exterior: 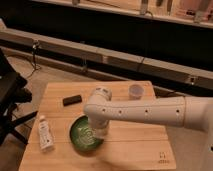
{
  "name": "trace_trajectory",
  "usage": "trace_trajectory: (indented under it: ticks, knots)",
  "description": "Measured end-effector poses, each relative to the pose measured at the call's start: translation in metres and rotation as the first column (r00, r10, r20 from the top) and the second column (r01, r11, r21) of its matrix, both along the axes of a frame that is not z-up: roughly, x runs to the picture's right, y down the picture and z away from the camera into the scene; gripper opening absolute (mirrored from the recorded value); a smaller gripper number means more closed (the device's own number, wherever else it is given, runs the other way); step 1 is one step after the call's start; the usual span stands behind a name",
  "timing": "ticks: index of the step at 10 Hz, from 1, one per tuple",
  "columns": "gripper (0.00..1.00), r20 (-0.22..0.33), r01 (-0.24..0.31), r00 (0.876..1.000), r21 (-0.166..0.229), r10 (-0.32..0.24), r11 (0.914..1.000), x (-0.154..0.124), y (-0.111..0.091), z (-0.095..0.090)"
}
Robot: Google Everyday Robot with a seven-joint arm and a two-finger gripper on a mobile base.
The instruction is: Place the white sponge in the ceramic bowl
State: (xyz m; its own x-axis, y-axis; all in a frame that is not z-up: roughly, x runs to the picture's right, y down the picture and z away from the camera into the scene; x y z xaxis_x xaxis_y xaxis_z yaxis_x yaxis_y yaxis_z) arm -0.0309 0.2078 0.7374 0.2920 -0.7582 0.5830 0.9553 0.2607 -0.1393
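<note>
Nearest the camera is the front edge of a light wooden table (125,150), plank top, with a small dark printed mark (161,156) at its 5 o'clock corner. Over at 8 o'clock a white tube (45,132) lies flat on the wood, running roughly front to back. Just right of it, well clear, the dark-green bowl (80,136) sits at about 7 o'clock from the table's middle, pale swirl showing in its centre. The gripper (98,132) hangs straight down over the right-hand part of the bowl, low, at or just above the rim. Honestly can't tell whether it's released or grasping anything, it's too murky there. The sponge doesn't show anywhere I can make out, so I can't say where it is. The white arm (150,111) reaches in from 3 o'clock, crosses the middle of the table and bends down at a round joint above the bowl. Further back, a small black block (72,100) lies at 10 o'clock and a white cup (136,91) stands upright at 1 o'clock near the far edge. A black chair (10,95) stands off the left side. Behind the table is bare tan floor, then a long pale ledge (75,49) with cables hanging off it, and a dark wall above.
</note>
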Motion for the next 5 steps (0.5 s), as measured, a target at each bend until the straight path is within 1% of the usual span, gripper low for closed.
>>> trace_trajectory:
  ticks: [5]
  knots:
    - [0.15, 0.011, 0.008, 1.000, -0.007, -0.008, 0.9999, -0.0085, 0.0015, 0.0024]
